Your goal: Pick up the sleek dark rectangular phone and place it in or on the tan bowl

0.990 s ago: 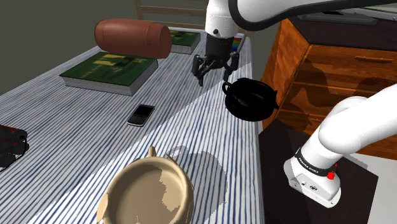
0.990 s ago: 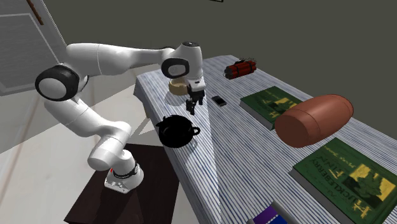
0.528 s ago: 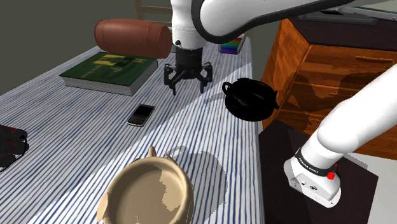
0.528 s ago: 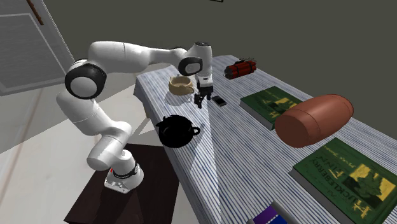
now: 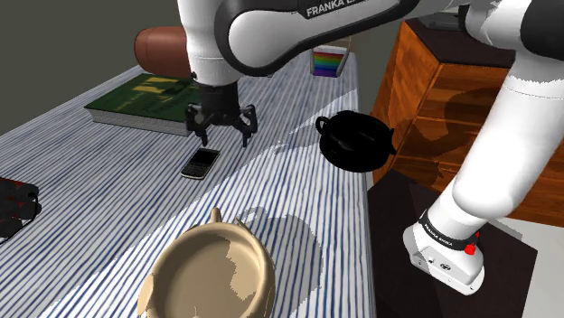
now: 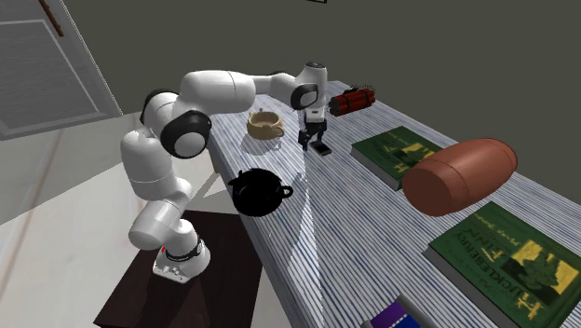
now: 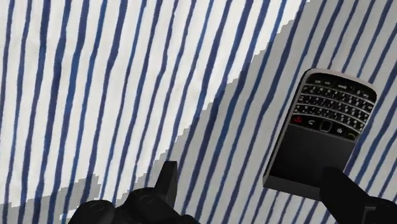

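Observation:
The dark rectangular phone (image 5: 200, 163) with a keypad lies flat on the blue-and-white striped tablecloth (image 5: 108, 172). My black gripper (image 5: 221, 137) hangs open just above the cloth, a little beyond the phone and toward the shoulder view's right. In the wrist view the phone (image 7: 321, 137) lies ahead of one finger (image 7: 340, 191), off the middle of the gap, and the gripper (image 7: 251, 191) holds nothing. The tan bowl (image 5: 212, 271) stands near the table's front edge. In the second exterior view, the gripper (image 6: 315, 140) is right beside the phone (image 6: 322, 148), and the bowl (image 6: 264, 126) stands to their left.
A black pot (image 5: 355, 142) sits at the table's right edge. A green book (image 5: 154, 98) and a brown cylinder (image 5: 167, 50) lie behind the phone. A red bundle (image 5: 14, 203) is at the left, a rainbow-striped book (image 5: 327, 61) at the far end, a wooden dresser (image 5: 470, 99) to the right.
The arm has swung to the shoulder view's left and down, carrying the open gripper from beside the black pot to just above the phone. Phone and bowl have not moved.

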### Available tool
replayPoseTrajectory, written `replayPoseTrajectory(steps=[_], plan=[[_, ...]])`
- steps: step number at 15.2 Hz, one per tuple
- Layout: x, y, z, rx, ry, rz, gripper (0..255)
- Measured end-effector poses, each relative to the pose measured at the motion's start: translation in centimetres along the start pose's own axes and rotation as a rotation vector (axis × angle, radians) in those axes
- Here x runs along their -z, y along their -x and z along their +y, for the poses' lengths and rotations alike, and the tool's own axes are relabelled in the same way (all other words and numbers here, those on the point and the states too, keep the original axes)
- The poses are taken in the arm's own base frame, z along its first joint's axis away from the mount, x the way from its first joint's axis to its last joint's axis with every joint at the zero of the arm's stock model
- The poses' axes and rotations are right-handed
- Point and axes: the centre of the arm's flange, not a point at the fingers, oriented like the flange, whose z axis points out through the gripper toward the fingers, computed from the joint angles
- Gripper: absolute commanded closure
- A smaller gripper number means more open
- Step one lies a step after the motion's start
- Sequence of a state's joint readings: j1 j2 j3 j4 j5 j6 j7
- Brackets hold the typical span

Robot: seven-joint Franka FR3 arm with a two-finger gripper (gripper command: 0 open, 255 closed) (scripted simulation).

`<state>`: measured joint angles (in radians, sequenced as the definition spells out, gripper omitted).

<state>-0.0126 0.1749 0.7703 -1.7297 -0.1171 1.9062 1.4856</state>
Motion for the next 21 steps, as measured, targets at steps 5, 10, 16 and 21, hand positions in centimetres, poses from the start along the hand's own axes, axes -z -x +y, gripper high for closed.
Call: replayPoseTrajectory(steps=[5, 10, 16, 21], plan=[[-1.8, -0.5, -5.5, -0.096, -0.006, -0.016, 0], [-4.3, -0.4, -6.1, -0.109, -0.006, -0.016, 0], [-5.6, -0.3, -6.1, -0.109, -0.006, -0.016, 0], [-5.5, -0.3, -6.1, -0.109, -0.007, -0.015, 255]])
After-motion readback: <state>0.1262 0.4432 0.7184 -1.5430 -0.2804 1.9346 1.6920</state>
